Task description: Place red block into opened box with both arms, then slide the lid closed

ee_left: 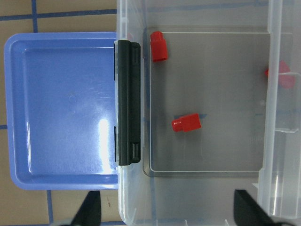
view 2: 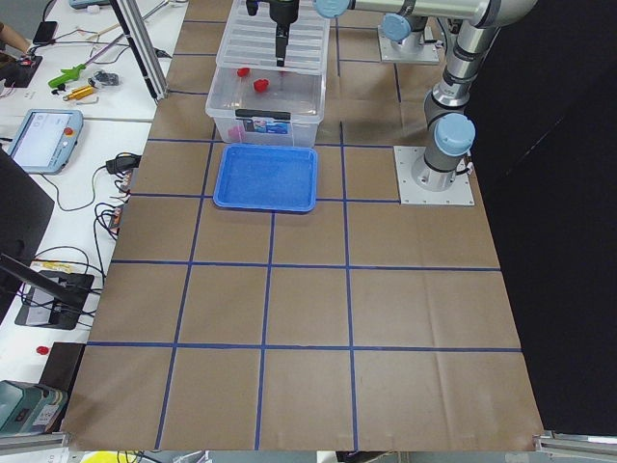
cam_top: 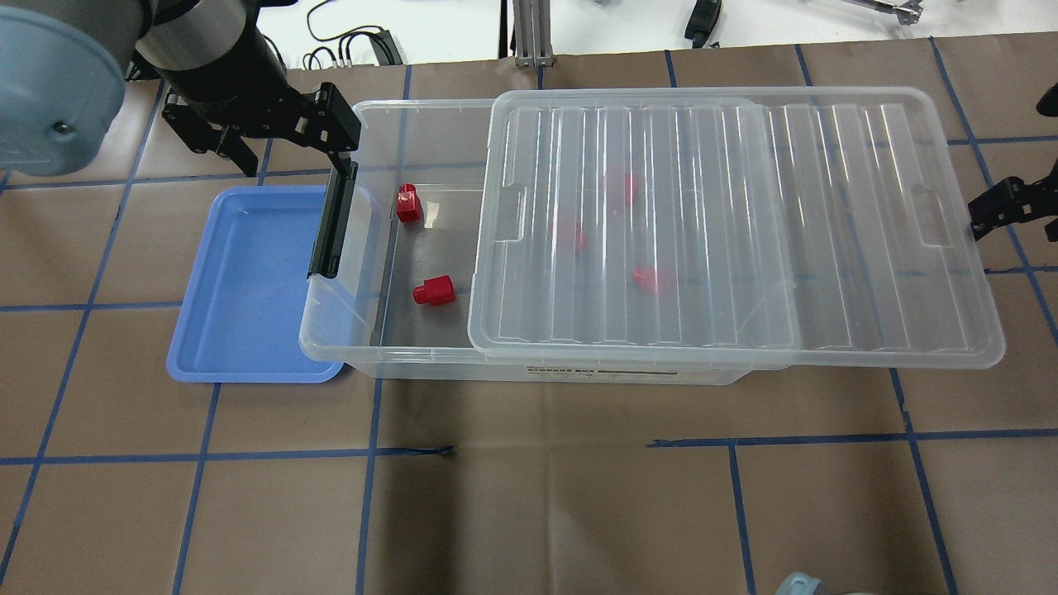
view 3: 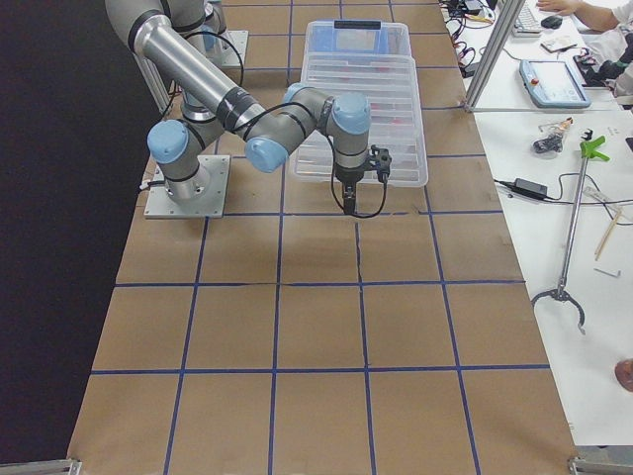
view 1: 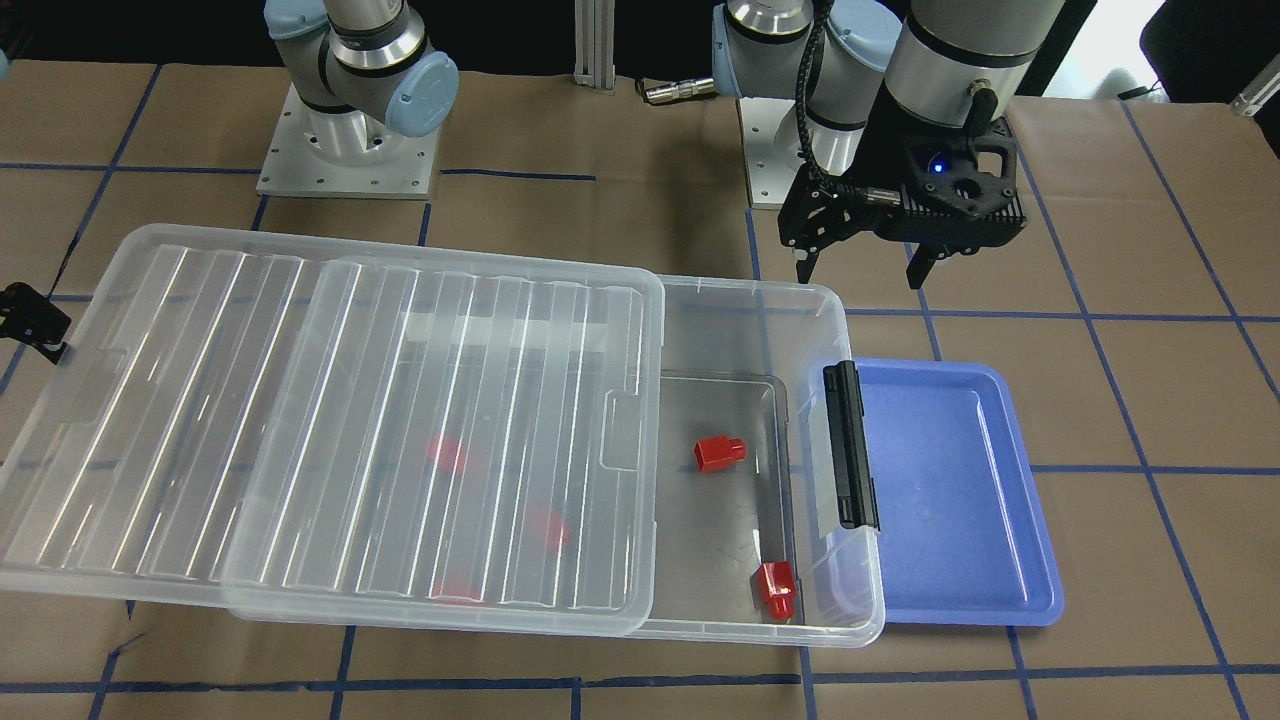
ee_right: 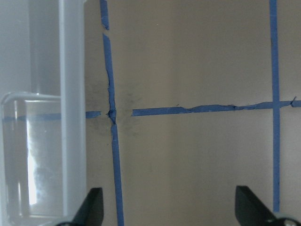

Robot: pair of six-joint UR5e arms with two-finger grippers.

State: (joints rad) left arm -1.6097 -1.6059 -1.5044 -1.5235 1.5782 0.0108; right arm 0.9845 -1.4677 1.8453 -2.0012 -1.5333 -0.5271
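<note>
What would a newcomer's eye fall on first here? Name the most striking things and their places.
The clear lid lies slid over most of the box, leaving its latch end uncovered. Two red blocks lie there on the bottom, with more blurred under the lid. A blue tray sits beside that end, and the left gripper hangs open near it.

You are in a robot lab: arms (view 2: 451,135) bolted to a tape-lined surface (view 2: 318,309), cables (view 3: 521,185) and a control tablet (view 2: 43,138) nearby.
</note>
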